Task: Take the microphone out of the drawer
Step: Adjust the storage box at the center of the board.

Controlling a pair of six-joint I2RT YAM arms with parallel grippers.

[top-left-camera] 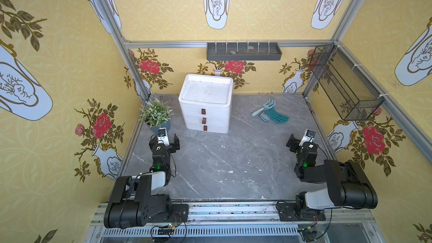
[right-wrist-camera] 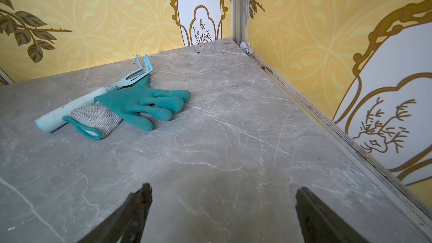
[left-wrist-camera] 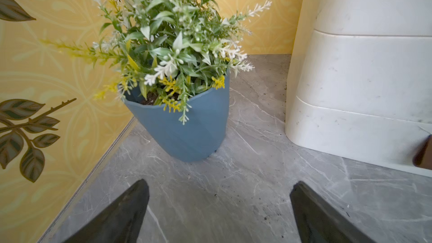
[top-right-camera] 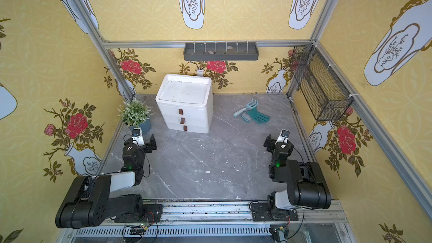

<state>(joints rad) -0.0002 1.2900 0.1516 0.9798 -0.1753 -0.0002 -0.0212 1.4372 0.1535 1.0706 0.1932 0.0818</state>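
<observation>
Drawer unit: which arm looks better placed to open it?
Probably left: the open left gripper sits closer to the drawer unit; the open right gripper is farther, facing the glove.

Bright, even, diffuse light; shadows on the counter (top-left-camera: 222, 160) are soft and faint. Both top views stretch toward the edges. In the wrist views the near jaws look blurred

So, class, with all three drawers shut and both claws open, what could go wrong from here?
The microphone is hidden, so any of the three brown handles might be the wrong one to pull.
The potted plant stands close beside the white drawer unit, so the left claw could tip it while reaching.
</observation>
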